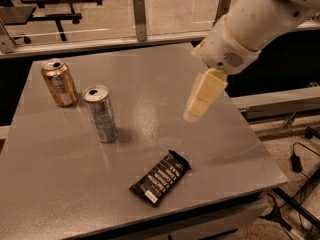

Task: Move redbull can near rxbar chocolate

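- Redbull can (pixel 100 114) stands upright on the left half of the bench (pixel 227 151), out in the open, so there is room to reach it from the right.
- Just behind it to the left sits a shorter copper-gold can (pixel 59 82), close but apart. That is the one to leave alone, and it likely limits how far a grasp can swing in from that side.
- Rxbar chocolate (pixel 160 178) lies flat near the front edge, set on a diagonal, well apart from the redbull can. That gap is what the task has to close.
- The gripper (pixel 201 100) hangs over the right-middle of the bench, pointing down and to the left, holding nothing. Whether it is open or closed cannot be told from this angle.
- It is carried high by the white arm (pixel 250 26), clear of everything, which looks like an approach posture, with no grasp begun.
- Judged from this, the can has not been moved yet and the reach toward it comes next.
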